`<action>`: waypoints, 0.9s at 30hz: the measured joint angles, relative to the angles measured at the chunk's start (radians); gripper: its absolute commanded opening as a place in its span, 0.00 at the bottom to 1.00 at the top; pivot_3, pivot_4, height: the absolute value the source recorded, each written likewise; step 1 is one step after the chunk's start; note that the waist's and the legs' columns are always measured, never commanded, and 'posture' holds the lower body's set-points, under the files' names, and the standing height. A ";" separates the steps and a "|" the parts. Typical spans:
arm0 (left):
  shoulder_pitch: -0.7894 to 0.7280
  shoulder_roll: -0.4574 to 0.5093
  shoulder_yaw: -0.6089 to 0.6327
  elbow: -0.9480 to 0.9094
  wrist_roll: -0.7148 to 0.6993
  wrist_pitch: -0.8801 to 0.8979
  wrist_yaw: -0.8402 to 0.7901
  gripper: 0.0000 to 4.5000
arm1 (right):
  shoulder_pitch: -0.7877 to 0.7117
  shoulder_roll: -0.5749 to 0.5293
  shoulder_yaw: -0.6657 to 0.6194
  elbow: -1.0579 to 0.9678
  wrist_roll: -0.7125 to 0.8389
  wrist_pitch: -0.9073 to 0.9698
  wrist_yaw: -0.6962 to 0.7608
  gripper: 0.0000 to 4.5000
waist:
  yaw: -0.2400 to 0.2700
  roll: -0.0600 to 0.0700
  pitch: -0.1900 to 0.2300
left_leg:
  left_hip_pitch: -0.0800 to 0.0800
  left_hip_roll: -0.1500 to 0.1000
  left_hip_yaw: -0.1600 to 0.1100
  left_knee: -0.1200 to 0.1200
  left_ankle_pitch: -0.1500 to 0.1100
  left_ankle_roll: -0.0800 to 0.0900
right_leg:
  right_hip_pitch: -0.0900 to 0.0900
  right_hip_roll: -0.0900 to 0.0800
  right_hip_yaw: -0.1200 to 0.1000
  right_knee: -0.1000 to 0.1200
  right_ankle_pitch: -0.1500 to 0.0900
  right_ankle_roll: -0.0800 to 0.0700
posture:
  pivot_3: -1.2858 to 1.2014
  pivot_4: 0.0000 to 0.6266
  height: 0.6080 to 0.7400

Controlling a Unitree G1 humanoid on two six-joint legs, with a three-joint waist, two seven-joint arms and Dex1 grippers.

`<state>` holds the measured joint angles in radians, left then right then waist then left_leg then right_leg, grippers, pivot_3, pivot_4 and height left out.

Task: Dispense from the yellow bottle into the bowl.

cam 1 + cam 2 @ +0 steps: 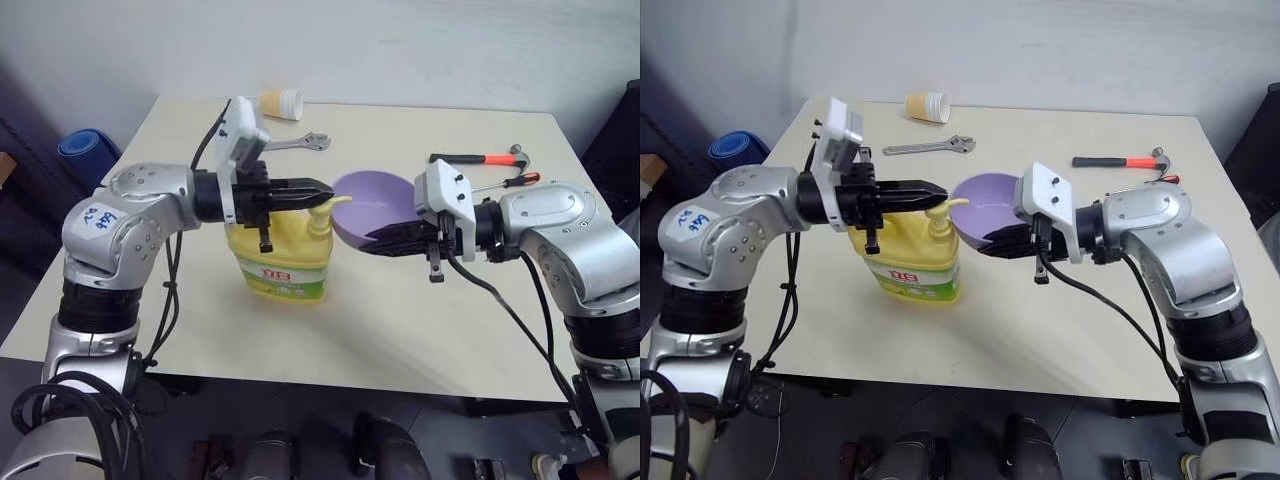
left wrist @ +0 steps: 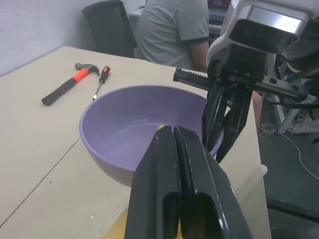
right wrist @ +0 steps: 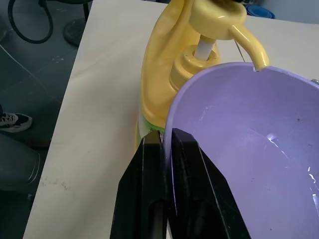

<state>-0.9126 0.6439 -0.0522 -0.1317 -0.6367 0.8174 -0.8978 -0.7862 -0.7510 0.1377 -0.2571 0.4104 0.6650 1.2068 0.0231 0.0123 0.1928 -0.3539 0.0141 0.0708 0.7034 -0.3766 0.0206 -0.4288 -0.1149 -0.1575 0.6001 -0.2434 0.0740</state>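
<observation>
Detergent jug, the yellow bottle (image 1: 280, 262), stands at centre-left of the head view on the beige table (image 1: 400, 310), its pump spout reaching over the rim of the lavender bowl (image 1: 372, 205) just to its right. Pressed together, the left gripper (image 1: 322, 190) lies level over the pump head. The right gripper (image 3: 166, 137) pinches the bowl's near rim, tilting it toward the spout. Hammer (image 1: 480, 158), screwdriver (image 1: 510, 181), wrench (image 1: 296, 144) and a pale cup (image 1: 281, 102) lie along the table's upper edge.
</observation>
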 measured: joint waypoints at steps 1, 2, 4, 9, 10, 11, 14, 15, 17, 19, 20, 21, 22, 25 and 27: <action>-0.005 0.000 -0.007 -0.001 0.009 0.001 -0.001 0.01 | 0.005 0.000 0.000 -0.005 0.000 0.000 -0.001 0.00 | 0.000 0.000 0.000 | 0.000 0.000 0.000 0.000 0.000 0.000 | 0.000 0.000 0.000 0.000 0.000 0.000 | 0.52 0.24 1.00; -0.009 0.002 -0.011 -0.001 0.015 0.003 -0.002 0.01 | 0.008 0.000 0.000 -0.008 0.000 0.000 -0.001 0.00 | 0.000 0.000 0.000 | 0.000 0.000 0.000 0.000 0.000 0.000 | 0.000 0.000 0.000 0.000 0.000 0.000 | 0.52 0.24 1.00; -0.014 0.008 -0.022 -0.005 0.024 0.008 -0.004 0.01 | 0.010 0.000 0.000 -0.010 0.000 0.000 -0.002 0.00 | -0.001 0.000 0.000 | 0.001 0.000 0.000 0.000 0.000 0.000 | 0.000 0.000 0.000 0.000 0.000 0.000 | 0.52 0.24 1.00; -0.014 0.028 -0.043 -0.019 0.062 0.001 -0.009 0.01 | 0.011 0.000 0.000 -0.014 0.000 0.000 -0.012 0.00 | -0.001 0.000 0.000 | 0.002 0.000 0.001 0.000 0.000 0.000 | 0.001 0.000 0.001 0.001 0.000 0.000 | 0.52 0.24 1.00; -0.011 0.029 -0.045 -0.021 0.072 -0.004 -0.009 0.01 | 0.012 0.000 0.000 -0.015 0.000 0.001 -0.015 0.00 | 0.000 0.000 0.000 | 0.002 0.000 0.001 0.000 0.000 0.000 | 0.001 0.000 0.001 0.001 0.000 0.000 | 0.52 0.24 1.00; -0.005 0.031 -0.046 -0.024 0.078 -0.012 -0.011 0.01 | 0.013 0.000 0.000 -0.016 0.001 0.001 -0.017 0.00 | -0.001 0.000 -0.001 | 0.003 0.000 0.001 0.000 0.000 0.000 | 0.001 0.000 0.002 0.001 0.000 0.000 | 0.52 0.24 1.00; 0.014 0.032 -0.044 -0.027 0.081 -0.022 -0.012 0.01 | 0.013 0.000 0.000 -0.018 0.005 0.003 -0.021 0.00 | -0.001 0.000 -0.002 | 0.004 0.000 0.001 0.000 0.000 0.000 | 0.002 0.000 0.002 0.002 0.000 0.000 | 0.52 0.24 1.00; 0.019 0.032 -0.042 -0.028 0.081 -0.023 -0.013 0.01 | 0.013 0.000 0.000 -0.018 0.008 0.005 -0.023 0.00 | -0.001 0.000 -0.003 | 0.004 0.000 0.001 0.000 0.000 0.000 | 0.003 0.000 0.002 0.002 0.000 0.000 | 0.52 0.24 1.00; 0.027 0.032 -0.039 -0.030 0.081 -0.023 -0.014 0.01 | 0.013 0.000 0.000 -0.022 0.010 0.012 -0.025 0.00 | -0.001 -0.001 -0.004 | 0.006 0.001 0.001 0.000 0.000 0.000 | 0.004 0.000 0.002 0.002 0.000 0.000 | 0.52 0.24 1.00; 0.032 0.033 -0.039 -0.030 0.081 -0.022 -0.014 0.01 | 0.013 0.000 0.000 -0.025 0.011 0.013 -0.030 0.00 | -0.001 -0.001 -0.004 | 0.009 0.001 0.002 -0.001 0.000 0.000 | 0.007 0.000 0.003 0.002 0.000 0.000 | 0.52 0.24 1.00; 0.035 0.033 -0.039 -0.030 0.081 -0.022 -0.015 0.01 | 0.013 0.000 0.000 -0.026 0.011 0.014 -0.030 0.00 | -0.001 -0.001 -0.004 | 0.013 0.001 0.002 -0.002 0.000 0.000 | 0.010 0.000 0.003 0.001 0.000 0.000 | 0.52 0.24 1.00; 0.039 0.033 -0.039 -0.030 0.081 -0.020 -0.016 0.01 | 0.013 -0.001 0.000 -0.027 0.012 0.014 -0.031 0.00 | -0.002 -0.001 -0.004 | 0.017 0.001 0.002 -0.004 0.000 0.000 | 0.014 0.000 0.003 0.000 0.000 0.000 | 0.52 0.24 1.00; 0.042 0.035 -0.039 -0.031 0.081 -0.019 -0.019 0.01 | 0.013 -0.002 0.000 -0.031 0.013 0.014 -0.031 0.00 | -0.002 0.000 -0.004 | 0.020 0.001 0.001 -0.005 0.000 -0.001 | 0.017 0.000 0.003 -0.002 0.000 0.000 | 0.52 0.24 1.00; 0.049 0.036 -0.039 -0.035 0.081 -0.018 -0.020 0.01 | 0.013 -0.007 0.000 -0.034 0.016 0.015 -0.033 0.00 | -0.003 0.000 -0.007 | 0.020 0.002 0.000 -0.005 -0.001 -0.001 | 0.017 0.000 0.008 -0.002 0.000 -0.001 | 0.52 0.24 1.00; 0.052 0.036 -0.039 -0.036 0.081 -0.018 -0.018 0.01 | 0.013 -0.007 0.000 -0.034 0.018 0.016 -0.035 0.00 | -0.002 -0.001 -0.009 | 0.020 0.002 0.000 -0.005 -0.001 -0.001 | 0.017 0.000 0.009 -0.003 0.000 -0.001 | 0.52 0.24 1.00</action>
<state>-0.8601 0.6797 -0.0916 -0.1679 -0.5554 0.7998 -0.9158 -0.7730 -0.7580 0.1376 -0.2912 0.4282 0.6806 1.1718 0.0208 0.0117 0.1841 -0.3337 0.0157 0.0706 0.6988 -0.3772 0.0196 -0.4114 -0.1153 -0.1484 0.5974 -0.2438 0.0735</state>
